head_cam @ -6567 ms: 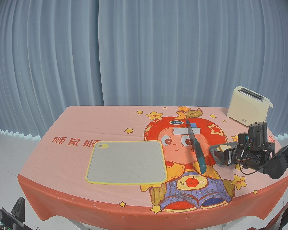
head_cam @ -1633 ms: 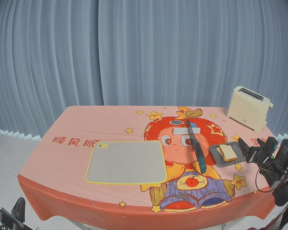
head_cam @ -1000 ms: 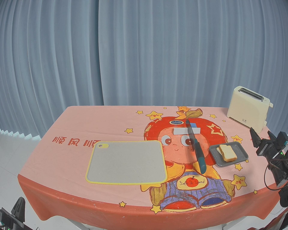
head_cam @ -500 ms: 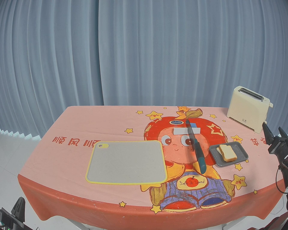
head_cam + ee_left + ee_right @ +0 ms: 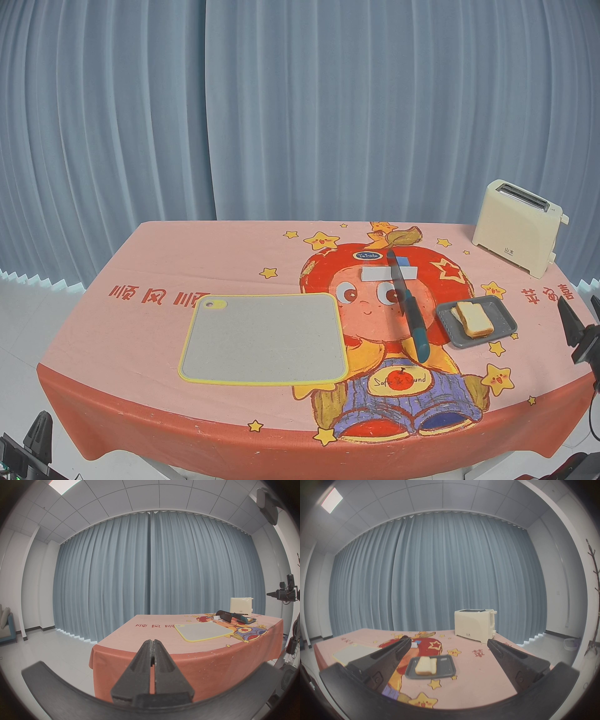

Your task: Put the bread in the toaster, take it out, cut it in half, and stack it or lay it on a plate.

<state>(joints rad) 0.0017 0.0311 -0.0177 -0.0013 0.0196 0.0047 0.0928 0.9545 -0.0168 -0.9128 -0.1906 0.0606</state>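
Observation:
The bread (image 5: pixel 475 319) lies on a small grey plate (image 5: pixel 503 315) at the right of the table, seemingly as two overlapping pieces. My right gripper (image 5: pixel 578 302) stands open off the table's right edge, well clear of the plate, with nothing between its fingers. The right wrist view has the bread (image 5: pixel 426 665) on the plate (image 5: pixel 447 667) beyond my open right gripper (image 5: pixel 448 641). The cream toaster (image 5: pixel 519 228) (image 5: pixel 475 625) stands at the far right corner with its slots empty. My left gripper (image 5: pixel 153 642) is shut and empty, low and off the table's left front corner.
A teal-handled knife (image 5: pixel 409 306) lies on the cloth left of the plate. A grey cutting board with a yellow rim (image 5: pixel 265 337) (image 5: pixel 203 630) sits bare at the front centre-left. Blue curtains hang behind the table.
My right gripper has drawn back from the plate, moving right and down toward the table's edge. The bread stays on the plate. Nothing else has moved.

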